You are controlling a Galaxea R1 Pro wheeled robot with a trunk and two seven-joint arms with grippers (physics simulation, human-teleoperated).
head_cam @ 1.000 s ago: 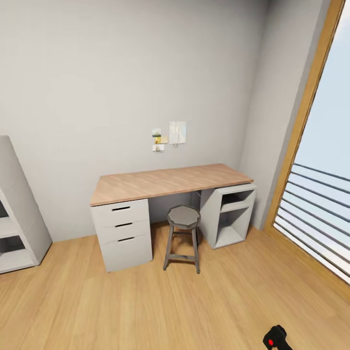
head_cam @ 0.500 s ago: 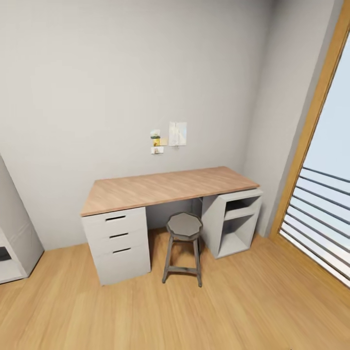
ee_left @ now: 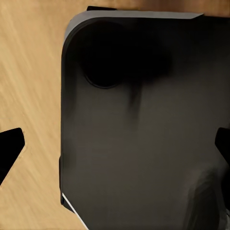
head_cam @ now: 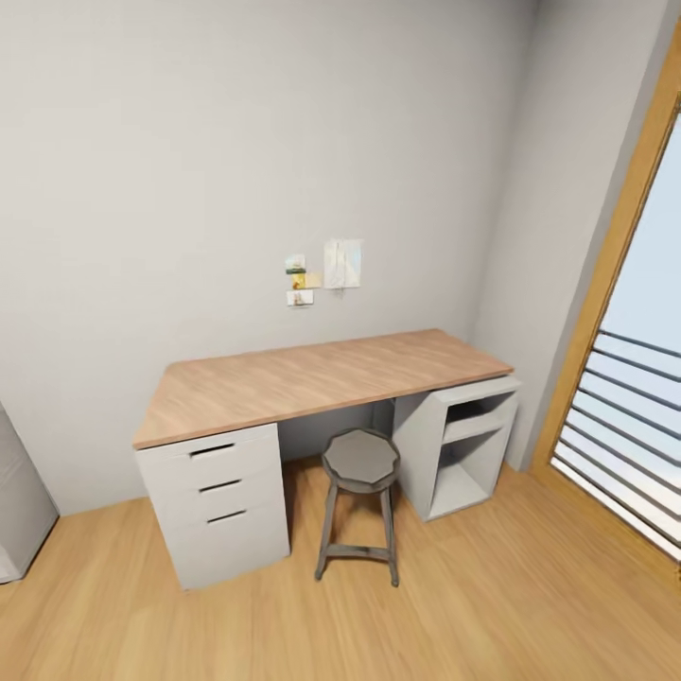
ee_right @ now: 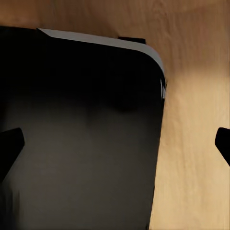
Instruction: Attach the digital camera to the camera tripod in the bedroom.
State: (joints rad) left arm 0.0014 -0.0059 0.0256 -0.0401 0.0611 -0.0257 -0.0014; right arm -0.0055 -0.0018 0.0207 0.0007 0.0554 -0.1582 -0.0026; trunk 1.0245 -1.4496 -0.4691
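Observation:
The digital camera and the camera tripod are out of view. The head view looks across the bedroom at a wood-topped desk (head_cam: 312, 378) against a grey-white wall. My left gripper (ee_left: 115, 148) is open; its black fingertips (ee_left: 10, 152) stand far apart over my dark base and the wood floor. My right gripper (ee_right: 116, 143) is open too, with fingertips (ee_right: 10, 147) spread wide above the same base and nothing between them.
A grey stool (head_cam: 360, 463) stands in front of the desk, between a white drawer unit (head_cam: 218, 511) and an open shelf unit (head_cam: 463, 454). A wood-framed window with railing (head_cam: 634, 378) is at the right. A corner of white shelving (head_cam: 19, 511) shows at the left. Light wood floor (head_cam: 454, 615) lies ahead.
The head camera has moved closer and turned, so the desk looks larger and the shelving slid off to the left. The small black item with a red button left the lower right corner.

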